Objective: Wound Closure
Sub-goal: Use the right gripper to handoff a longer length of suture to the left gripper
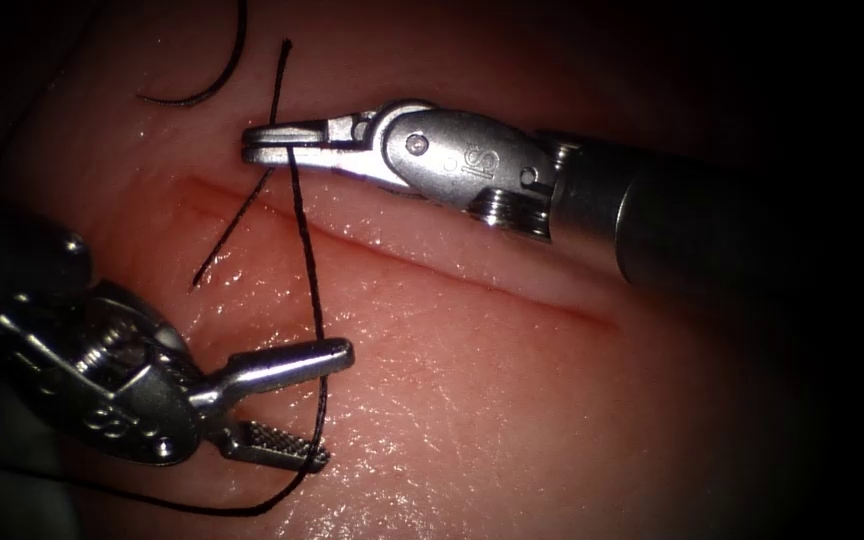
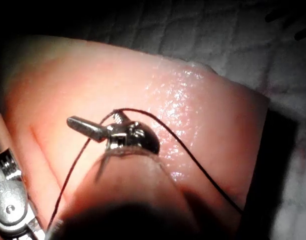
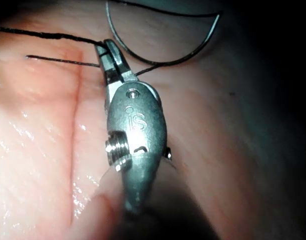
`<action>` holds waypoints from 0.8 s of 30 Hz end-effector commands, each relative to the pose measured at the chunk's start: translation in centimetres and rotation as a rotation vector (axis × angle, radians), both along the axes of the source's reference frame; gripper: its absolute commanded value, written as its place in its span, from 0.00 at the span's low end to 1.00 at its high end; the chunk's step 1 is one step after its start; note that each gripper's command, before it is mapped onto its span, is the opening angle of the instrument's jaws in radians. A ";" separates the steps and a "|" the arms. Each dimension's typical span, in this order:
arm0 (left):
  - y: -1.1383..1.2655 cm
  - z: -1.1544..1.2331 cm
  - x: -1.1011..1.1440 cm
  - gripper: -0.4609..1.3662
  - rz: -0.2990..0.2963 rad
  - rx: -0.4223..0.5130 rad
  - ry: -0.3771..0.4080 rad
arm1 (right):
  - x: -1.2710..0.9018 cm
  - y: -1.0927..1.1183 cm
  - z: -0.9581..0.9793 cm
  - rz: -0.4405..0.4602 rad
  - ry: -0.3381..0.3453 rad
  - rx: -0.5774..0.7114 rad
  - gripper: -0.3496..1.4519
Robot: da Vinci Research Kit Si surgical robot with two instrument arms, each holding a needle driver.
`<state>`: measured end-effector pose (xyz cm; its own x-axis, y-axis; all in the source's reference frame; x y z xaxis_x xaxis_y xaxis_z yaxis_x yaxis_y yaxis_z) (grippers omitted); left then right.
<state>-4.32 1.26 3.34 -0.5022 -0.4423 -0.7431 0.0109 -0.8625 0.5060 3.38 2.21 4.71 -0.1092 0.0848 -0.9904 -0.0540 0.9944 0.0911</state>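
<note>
Tissue (image 1: 512,400), pale and glistening, carries the cut (image 1: 422,262) as a long slant from upper left to lower right in the endoscope view.

Right tool (image 1: 272,143) enters from the right and lies across the far side of the cut near its left end, jaws pressed together on the thread (image 1: 304,240). A short free strand runs from the tip down-left over the cut.

Left tool (image 1: 324,405) sits on the near side, lower left, jaws parted. The thread passes between them, touching, not clamped.

The thread's long axis runs almost straight between the two tips, crossing the cut, then curls away beneath the left tool. Left tool is the nearer to that slack.

Needle (image 1: 214,80) lies free on the tissue surface beyond the right tool, far side of the cut, upper left. Held by neither tool, not in the tissue as far as can be seen. In the right wrist view its curve (image 3: 162,62) arcs just past the jaw tips.
</note>
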 end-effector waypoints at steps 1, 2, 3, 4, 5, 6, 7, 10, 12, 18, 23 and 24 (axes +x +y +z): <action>-0.01 0.00 -0.01 0.52 0.004 -0.008 0.003 | 0.00 0.01 0.01 0.005 -0.002 -0.001 0.00; -0.01 0.00 -0.02 0.51 0.008 -0.006 0.006 | 0.00 0.03 0.02 0.006 -0.003 -0.001 0.00; -0.01 0.01 -0.02 0.48 0.012 -0.003 0.009 | 0.00 0.04 0.03 0.007 -0.003 -0.001 0.00; -0.01 0.01 -0.03 0.47 0.014 -0.002 0.010 | 0.00 0.04 0.03 0.008 -0.004 0.000 0.00; -0.01 0.01 -0.03 0.46 0.014 -0.002 0.011 | 0.00 0.05 0.04 0.008 -0.004 0.000 0.00; -0.01 0.02 -0.04 0.43 0.018 0.000 0.013 | 0.00 0.06 0.05 0.009 -0.005 0.000 0.00; -0.01 0.04 -0.05 0.42 0.022 0.001 0.016 | -0.01 0.08 0.06 0.011 -0.006 0.000 0.00; -0.02 0.08 -0.09 0.39 0.033 0.005 0.026 | 0.00 0.11 0.10 0.014 -0.008 0.000 0.00; -0.06 0.12 -0.12 0.39 0.041 0.005 0.031 | -0.01 0.14 0.14 0.020 -0.013 0.001 0.00; -0.15 0.15 -0.15 0.39 0.048 -0.001 0.035 | -0.03 0.24 0.25 0.031 -0.032 0.001 0.00; -0.20 0.16 -0.16 0.39 0.057 0.001 0.041 | -0.03 0.29 0.31 0.036 -0.035 0.001 0.00; -0.20 0.16 -0.16 0.39 0.057 0.001 0.041 | -0.03 0.30 0.33 0.037 -0.036 0.001 0.00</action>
